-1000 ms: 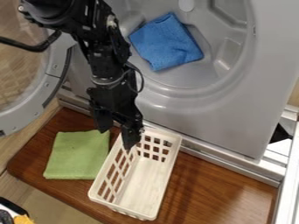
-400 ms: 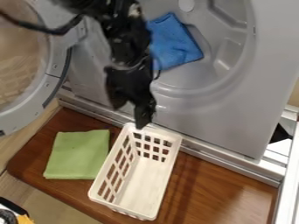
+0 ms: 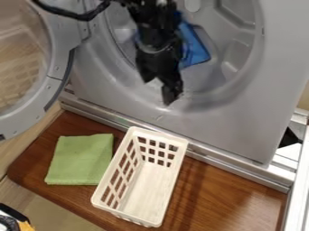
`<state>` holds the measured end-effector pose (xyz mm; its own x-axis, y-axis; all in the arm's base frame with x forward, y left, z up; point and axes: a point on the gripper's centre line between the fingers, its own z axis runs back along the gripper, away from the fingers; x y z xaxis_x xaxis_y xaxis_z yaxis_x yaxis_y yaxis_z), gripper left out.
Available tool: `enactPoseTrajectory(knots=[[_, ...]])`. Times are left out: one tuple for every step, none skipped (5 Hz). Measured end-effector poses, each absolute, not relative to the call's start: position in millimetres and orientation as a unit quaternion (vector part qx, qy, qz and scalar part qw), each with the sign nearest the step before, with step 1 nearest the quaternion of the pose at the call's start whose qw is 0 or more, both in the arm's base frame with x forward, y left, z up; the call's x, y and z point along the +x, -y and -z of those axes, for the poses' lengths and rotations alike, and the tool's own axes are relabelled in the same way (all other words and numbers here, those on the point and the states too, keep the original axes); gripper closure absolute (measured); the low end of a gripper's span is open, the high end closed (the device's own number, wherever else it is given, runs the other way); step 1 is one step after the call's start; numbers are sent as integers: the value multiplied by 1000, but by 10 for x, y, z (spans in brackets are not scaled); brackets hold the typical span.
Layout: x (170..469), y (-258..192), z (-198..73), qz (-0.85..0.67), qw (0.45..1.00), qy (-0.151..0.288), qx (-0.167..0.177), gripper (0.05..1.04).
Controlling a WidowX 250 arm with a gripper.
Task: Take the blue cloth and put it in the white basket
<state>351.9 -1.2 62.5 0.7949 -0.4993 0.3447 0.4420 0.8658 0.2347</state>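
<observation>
The gripper (image 3: pixel 158 92) hangs in front of the lower rim of the machine's round opening, above the basket's far end and a little below the cloth in view. Its two fingers stand apart, and nothing shows between them. The blue cloth (image 3: pixel 194 50) lies inside the drum, its left part hidden behind the arm. On the brown wooden board, the white basket (image 3: pixel 142 194) stands at a slant, and its inside holds nothing.
A folded green cloth (image 3: pixel 81 159) lies left of the basket on the wooden board (image 3: pixel 223 194). The machine's round glass door (image 3: pixel 57 74) stands swung out at the left. The grey machine front (image 3: pixel 241 117) rises behind the basket.
The gripper has moved up and to the right, away from the basket's far end. The arm now covers more of the blue cloth, which has not moved.
</observation>
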Motion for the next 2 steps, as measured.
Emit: enactPoseTrajectory(knots=[[3785, -89, -659, 244, 936, 242, 74, 83], [3901, -171, -581, 235, 931, 272, 68, 83]])
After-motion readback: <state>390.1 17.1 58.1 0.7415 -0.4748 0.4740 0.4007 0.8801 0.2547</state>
